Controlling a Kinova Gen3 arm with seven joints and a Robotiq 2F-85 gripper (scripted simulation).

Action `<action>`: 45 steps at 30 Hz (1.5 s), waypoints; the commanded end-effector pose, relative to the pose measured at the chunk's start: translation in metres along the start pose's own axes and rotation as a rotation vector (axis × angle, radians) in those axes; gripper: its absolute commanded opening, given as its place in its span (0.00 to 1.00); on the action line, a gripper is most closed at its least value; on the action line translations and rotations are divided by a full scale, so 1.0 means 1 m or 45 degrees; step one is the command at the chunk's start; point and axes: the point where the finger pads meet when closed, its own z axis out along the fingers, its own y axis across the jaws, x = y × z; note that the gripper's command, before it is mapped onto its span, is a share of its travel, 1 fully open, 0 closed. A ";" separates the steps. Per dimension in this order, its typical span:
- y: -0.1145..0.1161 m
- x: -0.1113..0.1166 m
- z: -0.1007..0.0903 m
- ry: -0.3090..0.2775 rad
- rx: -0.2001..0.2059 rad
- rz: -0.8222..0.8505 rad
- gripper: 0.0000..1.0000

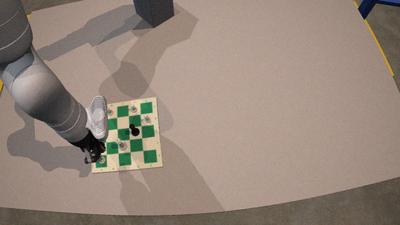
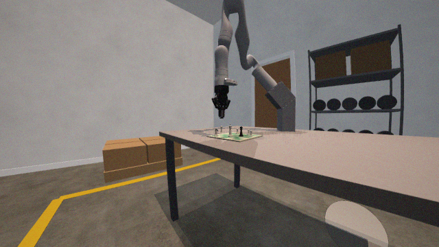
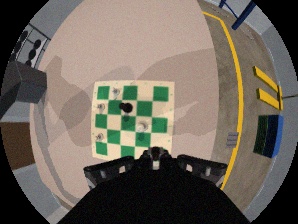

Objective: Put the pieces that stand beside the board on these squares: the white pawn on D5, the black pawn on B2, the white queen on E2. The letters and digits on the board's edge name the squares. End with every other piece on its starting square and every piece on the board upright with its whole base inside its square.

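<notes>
The green and cream chessboard (image 1: 129, 135) lies on the table; it also shows in the wrist view (image 3: 132, 119). My gripper (image 1: 94, 157) hangs high above the board's near left corner, as the side view (image 2: 221, 113) shows. It is shut on a small black piece, by its look the black pawn (image 1: 101, 160), seen between the fingertips in the wrist view (image 3: 154, 156). On the board stand a black piece (image 1: 134, 129), a tall white piece (image 1: 120, 144) and other white pieces (image 1: 134, 107) (image 1: 146, 118) (image 1: 110, 111). My arm hides the table left of the board.
The robot's base block (image 1: 154, 10) stands at the table's far edge. A shelf rack (image 2: 354, 82) and cardboard boxes (image 2: 142, 154) stand off the table.
</notes>
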 end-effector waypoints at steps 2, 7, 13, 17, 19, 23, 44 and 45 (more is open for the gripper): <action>-0.025 0.000 -0.008 0.001 0.008 0.086 0.00; -0.028 0.000 -0.009 -0.002 0.011 0.100 0.00; -0.028 0.000 -0.009 -0.002 0.011 0.100 0.00; -0.028 0.000 -0.009 -0.002 0.011 0.100 0.00; -0.028 0.000 -0.009 -0.002 0.011 0.100 0.00; -0.028 0.000 -0.008 -0.001 0.011 0.100 0.00; -0.028 0.000 0.015 -0.001 0.010 0.100 0.00; -0.028 0.000 0.015 -0.001 0.010 0.100 0.00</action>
